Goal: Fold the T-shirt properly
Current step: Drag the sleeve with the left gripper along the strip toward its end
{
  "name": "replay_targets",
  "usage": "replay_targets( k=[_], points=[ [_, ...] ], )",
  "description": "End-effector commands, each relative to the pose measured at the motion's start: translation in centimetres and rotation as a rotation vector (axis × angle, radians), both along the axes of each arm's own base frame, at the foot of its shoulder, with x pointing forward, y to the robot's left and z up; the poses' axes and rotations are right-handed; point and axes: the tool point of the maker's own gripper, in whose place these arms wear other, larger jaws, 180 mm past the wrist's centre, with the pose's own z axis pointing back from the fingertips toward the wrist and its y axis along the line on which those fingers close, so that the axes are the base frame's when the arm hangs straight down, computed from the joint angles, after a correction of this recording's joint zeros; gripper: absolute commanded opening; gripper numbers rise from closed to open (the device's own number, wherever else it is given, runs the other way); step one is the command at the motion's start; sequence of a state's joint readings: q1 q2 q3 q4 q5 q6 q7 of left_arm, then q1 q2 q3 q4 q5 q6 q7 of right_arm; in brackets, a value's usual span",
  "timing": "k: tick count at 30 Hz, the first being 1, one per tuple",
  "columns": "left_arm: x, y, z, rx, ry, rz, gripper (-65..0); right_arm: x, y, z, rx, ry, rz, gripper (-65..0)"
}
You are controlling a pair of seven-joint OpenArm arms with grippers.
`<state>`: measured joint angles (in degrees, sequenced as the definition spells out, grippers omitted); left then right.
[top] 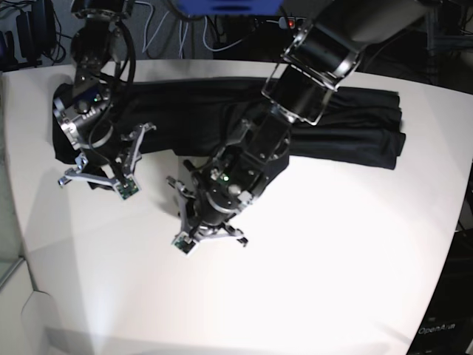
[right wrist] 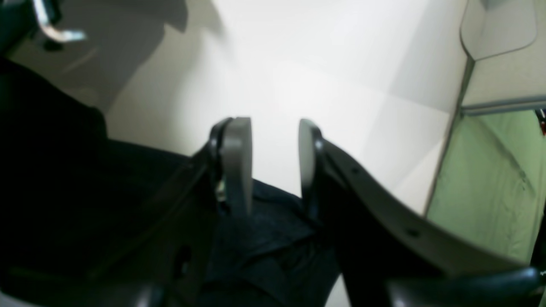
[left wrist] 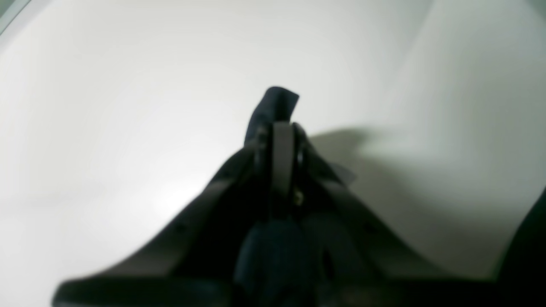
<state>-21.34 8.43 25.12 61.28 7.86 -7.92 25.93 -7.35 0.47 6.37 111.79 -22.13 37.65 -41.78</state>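
Two arms reach over the white desk (top: 332, 259); the left arm stretches down from the far side toward the desk's middle, its wrist bent so the left gripper (left wrist: 282, 140) points at the desk surface; its jaws are pressed together on a small fold of the T-shirt (top: 347, 126), a dark tip of cloth sticking out just beyond the fingertips in the left wrist view; the right arm comes down at the far corner on the base view's left, its right gripper (right wrist: 275, 162) held well above the shirt's edge; its jaws stand about half apart with bare desk showing between the pads (right wrist: 239, 157), and nothing is caught in them; dark cloth lies beneath and behind them.

One T-shirt is in view, black and soft, spread in a long band across the far part of the desk, its end on the base view's right folded into layered creases; no containers show in any view.
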Motion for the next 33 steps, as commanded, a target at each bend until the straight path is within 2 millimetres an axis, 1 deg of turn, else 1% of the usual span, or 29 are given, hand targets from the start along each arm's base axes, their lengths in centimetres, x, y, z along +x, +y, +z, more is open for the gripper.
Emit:
replay_targets(
  k=[1,2,4,7,8,10,12,16,17,18,23,26,29,30,31,33],
  points=[
    [1.1,-0.4,2.4,-0.029,-0.047,0.009,-65.0,0.6,0.0,1.1,0.001,-0.042,0.008,-45.0],
    [1.3,-0.1,2.7,-0.036,-0.044,0.022,-65.0,0.7,0.0,1.1,0.001,-0.044,0.008,-45.0],
    [0.7,0.4,2.7,-0.051,-0.035,0.042,-65.0,0.7,0.1,1.2,0.003,-0.045,0.009,-45.0],
    [0.1,0.7,4.4,-0.088,-0.057,0.061,-65.0,0.7,0.1,1.2,0.006,-0.045,0.01,-45.0],
    [-0.5,0.7,4.6,-0.096,-0.053,0.063,-65.0,0.7,0.1,1.2,0.006,-0.045,0.01,-45.0],
    [-1.2,1.4,5.0,-0.097,-0.059,0.07,-65.0,0.9,0.1,1.4,0.007,-0.054,0.012,-45.1],
    [-2.6,2.2,5.1,-0.102,-0.063,0.077,-65.0,1.2,0.2,1.7,0.009,-0.065,0.014,-45.2],
    [-5.0,3.9,5.9,-0.114,-0.096,0.087,-65.0,1.3,0.2,1.8,0.008,-0.069,0.013,-45.1],
    [-5.5,4.5,5.9,-0.111,-0.1,0.091,-65.0,1.3,0.2,1.8,0.008,-0.069,0.013,-45.1],
    [-5.9,5.6,5.7,-0.1,-0.093,0.111,-65.0,1.3,0.2,1.8,0.008,-0.069,0.013,-45.1],
    [-6.7,10.6,7.2,-0.122,-0.122,0.234,-65.0,1.3,0.2,1.8,0.01,-0.069,0.016,-45.2],
    [-7.7,13.3,7.4,-0.103,-0.134,0.282,-65.0,1.3,0.2,1.8,0.01,-0.069,0.016,-45.1],
    [-9.1,14.9,7.1,-0.085,-0.128,0.306,-65.0,1.3,0.2,1.8,0.01,-0.068,0.015,-45.1],
    [-9.8,15.5,6.9,-0.081,-0.124,0.316,-65.0,1.3,0.5,1.8,0.011,-0.068,0.023,-45.1],
    [-10.5,15.8,6.5,-0.079,-0.11,0.325,-65.0,1.4,0.7,1.8,0.012,-0.068,0.029,-45.1],
    [-11.6,16.4,6.3,-0.079,-0.098,0.342,-65.0,1.4,1.0,1.8,0.013,-0.068,0.037,-45.1]
  ],
)
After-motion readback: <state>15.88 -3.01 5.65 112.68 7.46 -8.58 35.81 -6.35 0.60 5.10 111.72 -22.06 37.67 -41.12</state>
